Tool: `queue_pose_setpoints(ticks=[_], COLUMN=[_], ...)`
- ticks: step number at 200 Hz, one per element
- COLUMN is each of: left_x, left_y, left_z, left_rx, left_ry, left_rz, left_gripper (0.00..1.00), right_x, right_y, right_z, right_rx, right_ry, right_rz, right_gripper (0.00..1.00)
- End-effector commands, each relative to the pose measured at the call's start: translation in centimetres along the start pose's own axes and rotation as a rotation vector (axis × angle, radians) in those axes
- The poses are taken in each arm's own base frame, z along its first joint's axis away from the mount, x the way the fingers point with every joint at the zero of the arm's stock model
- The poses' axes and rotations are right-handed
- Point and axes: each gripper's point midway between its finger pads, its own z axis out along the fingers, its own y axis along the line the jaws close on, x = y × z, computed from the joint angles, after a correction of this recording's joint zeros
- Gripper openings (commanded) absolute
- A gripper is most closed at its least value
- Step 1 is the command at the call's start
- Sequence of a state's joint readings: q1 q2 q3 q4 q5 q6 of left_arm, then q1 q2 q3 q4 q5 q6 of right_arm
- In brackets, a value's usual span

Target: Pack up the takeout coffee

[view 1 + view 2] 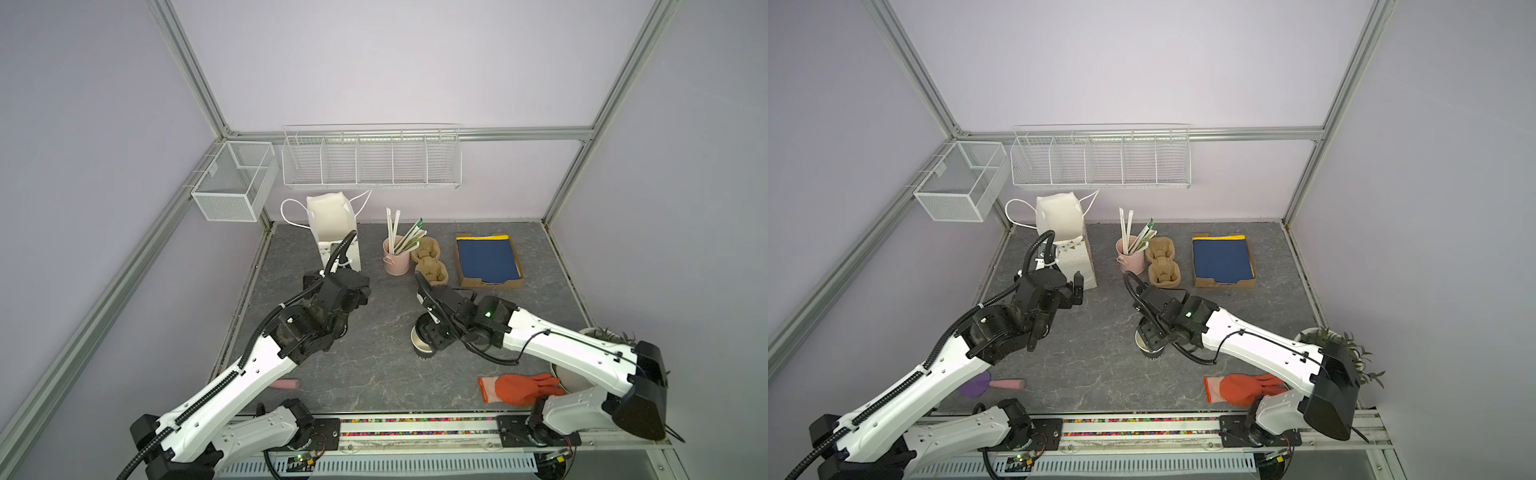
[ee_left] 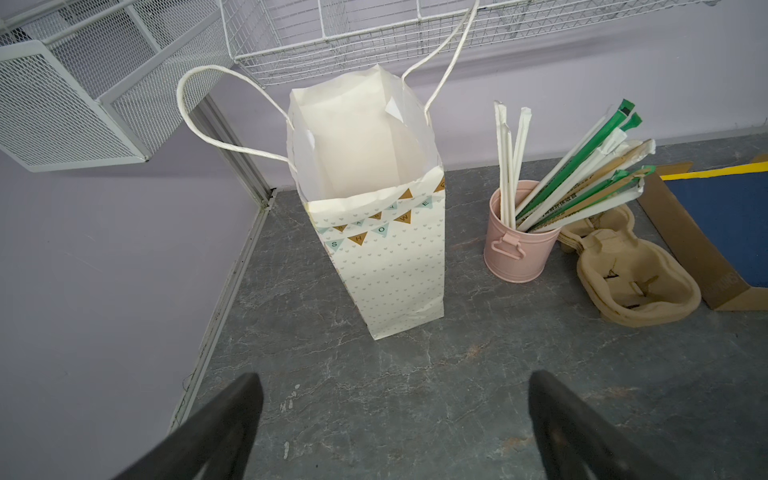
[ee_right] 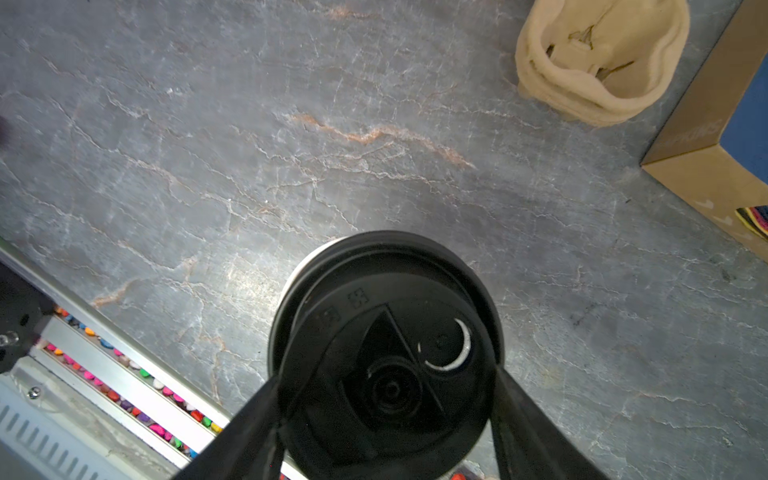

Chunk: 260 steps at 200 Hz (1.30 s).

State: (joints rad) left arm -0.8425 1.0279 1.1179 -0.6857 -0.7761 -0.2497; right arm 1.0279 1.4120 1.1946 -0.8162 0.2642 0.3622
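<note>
Empty paper bag stands left of the pink cup of straws; cardboard tray of blue sheets lies to its right. Nearer me stands the takeout coffee, my right claw gripping its lid; my left claw gapes wide, empty.

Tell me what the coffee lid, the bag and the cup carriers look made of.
Lid: black plastic, likely; smooth, slightly glossy, with crisp moulded ridges.
Bag: paper, matte, printed; creased walls, twisted cord handles.
Cup carriers: moulded pulp, it seems; tan, rough, fibrous, soft rounded edges.
</note>
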Motion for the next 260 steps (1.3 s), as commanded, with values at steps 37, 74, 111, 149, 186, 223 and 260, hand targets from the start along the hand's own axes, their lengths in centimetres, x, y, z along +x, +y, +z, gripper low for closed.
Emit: queue_pose_setpoints(ticks=[37,74,111,149,186,223,260], left_x=[0.5,0.5,0.5,0.6,0.6,0.6,0.7], left_y=[-0.2,-0.3,-0.3,-0.3,-0.4,-0.4,-0.4], left_z=[0.2,0.2,0.2,0.2,0.3,0.3,0.3], left_rx=[0.008,0.013,0.015,0.014,0.014,0.015,0.017], left_ry=[0.017,0.018,0.018,0.020,0.021,0.022,0.025], left_rz=[0.008,0.009,0.010,0.011,0.012,0.012,0.015], left_gripper=[1.00,1.00,1.00,1.00,1.00,1.00,1.00], right_x=[0.1,0.3,0.5,0.5,0.7,1.1,1.3], right_y=[0.3,0.8,0.8,1.0,1.3,1.3,1.3], right_z=[0.5,1.0,1.3,1.6,1.8,2.0,2.3], right_rx=[0.037,0.044,0.066,0.070,0.069,0.071,0.079], right_ry=[0.021,0.038,0.055,0.065,0.074,0.093,0.104], right_rz=[-0.014,-0.032,-0.047,-0.059,-0.068,-0.073,-0.078], right_gripper=[0.72,0.72,0.72,0.72,0.72,0.72,0.72])
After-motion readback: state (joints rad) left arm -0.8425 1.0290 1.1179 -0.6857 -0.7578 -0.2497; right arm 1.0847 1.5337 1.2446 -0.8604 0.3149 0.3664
